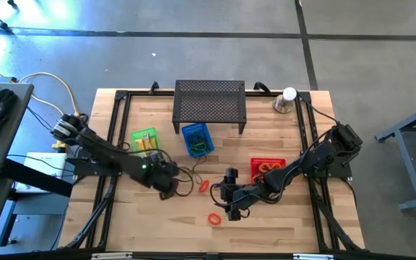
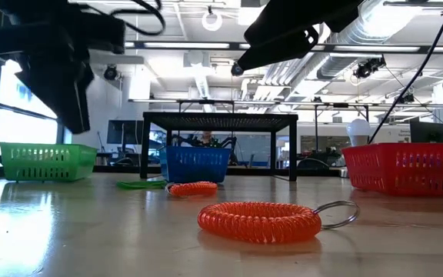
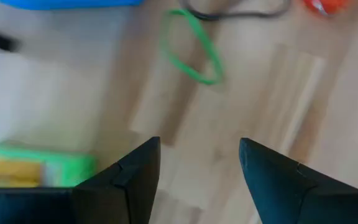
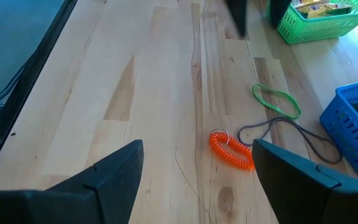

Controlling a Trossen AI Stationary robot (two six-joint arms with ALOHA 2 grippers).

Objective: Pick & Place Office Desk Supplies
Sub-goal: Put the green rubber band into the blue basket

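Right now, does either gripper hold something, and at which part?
Nothing is held. The left gripper and the right gripper are both open and empty above the table.

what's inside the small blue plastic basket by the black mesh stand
The small blue plastic basket holds thin green loops, seen from above. Whatever lies beneath them is hidden, and the low view shows only its slatted wall.

In the left wrist view, the blue plastic basket is cut off by the picture's edge, and the green plastic basket with yellow contents is blurred and partly hidden behind a dark finger. In the high view, the red plastic basket holds orange coiled loops.
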